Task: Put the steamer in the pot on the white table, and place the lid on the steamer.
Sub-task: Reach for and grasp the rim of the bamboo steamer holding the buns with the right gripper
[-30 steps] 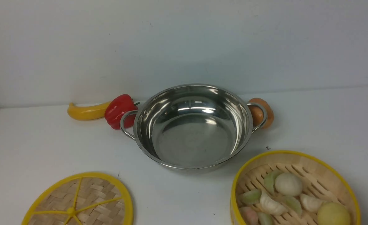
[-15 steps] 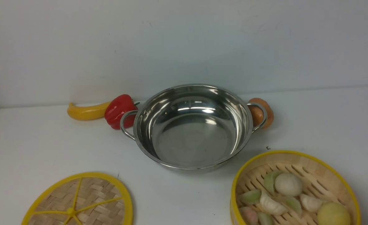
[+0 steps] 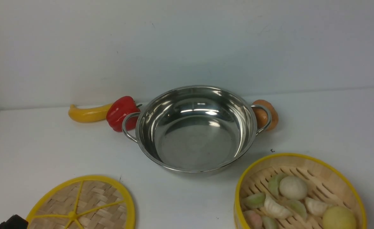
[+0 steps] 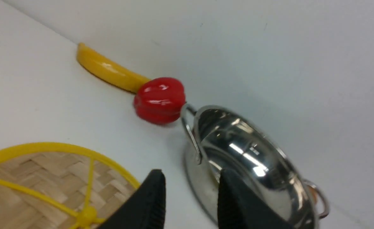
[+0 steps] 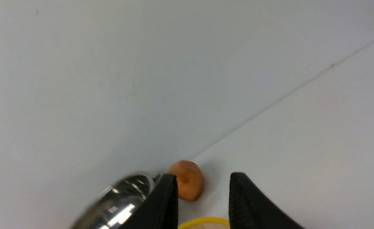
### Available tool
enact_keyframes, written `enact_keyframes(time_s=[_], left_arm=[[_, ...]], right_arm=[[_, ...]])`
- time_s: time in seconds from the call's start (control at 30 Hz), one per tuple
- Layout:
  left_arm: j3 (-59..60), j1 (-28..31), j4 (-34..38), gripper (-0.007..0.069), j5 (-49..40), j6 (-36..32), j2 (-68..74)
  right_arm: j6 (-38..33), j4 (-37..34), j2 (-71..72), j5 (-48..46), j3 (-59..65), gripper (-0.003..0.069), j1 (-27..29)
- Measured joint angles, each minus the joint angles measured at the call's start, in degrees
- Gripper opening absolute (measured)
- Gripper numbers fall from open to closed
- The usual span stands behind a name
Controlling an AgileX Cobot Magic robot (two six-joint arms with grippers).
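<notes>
The steel pot (image 3: 196, 127) stands empty in the middle of the white table (image 3: 47, 149). Its rim and both looped handles also show in the left wrist view (image 4: 247, 159). The steamer (image 3: 301, 194), holding dumplings and buns, sits at the front right. The lid (image 3: 82, 203) lies flat at the front left. My left gripper (image 4: 191, 173) hovers open above the lid's (image 4: 47, 181) edge, with nothing between its fingers. In the front view only a black tip (image 3: 12, 222) of it shows. My right gripper (image 5: 202, 176) is open and empty above the steamer's yellow rim (image 5: 202, 221).
A yellow banana (image 3: 88, 114) and a red pepper (image 3: 120, 113) lie against the back wall left of the pot. The pepper touches the pot's left handle. An orange-brown toy food (image 3: 266, 114) sits behind the right handle. The wall runs close behind the pot.
A black tip of my left gripper has come into the front view's lower left corner, beside the lid. The pot, the steamer and the lid have not moved.
</notes>
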State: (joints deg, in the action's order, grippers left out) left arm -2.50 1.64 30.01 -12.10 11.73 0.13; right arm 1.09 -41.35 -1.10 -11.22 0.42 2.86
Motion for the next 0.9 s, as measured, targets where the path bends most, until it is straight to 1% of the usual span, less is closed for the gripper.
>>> enact_keyframes(time_s=[0.13, 0.17, 0.33, 0.4, 0.43, 0.47, 0.5, 0.53, 0.57, 0.63, 0.73, 0.77, 0.8, 0.83, 0.87, 0.9], left_arm=[[0.0, 0.0, 4.2, 0.0230, 4.5, -0.5, 0.0], [0.0, 0.0, 4.3, 0.0230, 4.9, -0.5, 0.0], [0.0, 0.0, 5.2, 0.0239, 12.5, 0.2, 0.0], [-0.2, 0.0, 4.9, 0.0240, 13.6, -0.2, 0.0], [-0.9, 0.0, 3.8, 0.0241, 14.3, -1.5, 0.0], [-2.5, 0.0, 2.3, 0.0241, 13.8, -3.4, 0.5], [-2.8, 0.0, 2.1, 0.0241, 13.8, -3.6, 0.5], [-5.1, 0.0, 0.7, 0.0241, 11.5, -5.3, 2.2], [-6.1, 0.0, -0.2, 0.0241, 10.2, -6.2, 3.9], [-10.7, 0.0, -3.3, 0.0241, 4.3, -7.8, 10.3], [-16.5, 0.0, -8.0, 0.0241, -4.0, -8.5, 21.7], [-16.9, 0.0, -8.3, 0.0241, -4.6, -8.5, 21.7], [-20.7, 0.0, -12.1, 0.0241, -9.9, -8.6, 29.0], [-21.6, 0.0, -12.6, 0.0241, -11.2, -8.6, 29.8], [-25.6, 0.0, -16.3, 0.0241, -16.7, -8.6, 36.1], [-28.0, 0.0, -19.3, 0.0241, -20.1, -8.5, 40.6]], right_arm=[[0.8, -9.4, 0.0, 2.5, 0.0, 0.0243, 0.0], [0.8, -10.1, 0.0, 2.7, 0.0, 0.0243, 0.0], [0.9, -18.8, 0.0, 3.8, 0.0, 0.0243, 0.0], [0.8, -19.7, 0.0, 4.1, 0.0, 0.0243, 0.0], [-0.2, -20.4, 0.0, 4.1, -0.1, 0.0243, 0.0], [-2.6, -20.2, -0.2, 2.7, -1.6, 0.0243, 0.0], [-2.9, -20.1, -0.2, 2.7, -1.6, 0.0243, 0.0], [-5.7, -18.9, -1.3, 0.6, -4.8, 0.0243, 0.0], [-7.4, -17.8, -2.0, -0.8, -6.2, 0.0243, 0.0], [-10.3, -14.0, -7.4, -6.9, -12.2, 0.0246, 0.0], [-10.7, -9.7, -17.7, -16.0, -18.4, 0.0255, 0.0], [-10.7, -9.7, -18.5, -16.0, -18.8, 0.0256, 0.0], [-10.7, -6.6, -25.5, -22.2, -22.1, 0.0262, 0.0], [-10.7, -6.2, -27.4, -22.9, -22.9, 0.0263, 0.0], [-10.7, -3.0, -34.7, -27.9, -25.7, 0.0267, 0.0], [-10.7, -0.9, -39.2, -30.7, -27.7, 0.0268, 0.0]])
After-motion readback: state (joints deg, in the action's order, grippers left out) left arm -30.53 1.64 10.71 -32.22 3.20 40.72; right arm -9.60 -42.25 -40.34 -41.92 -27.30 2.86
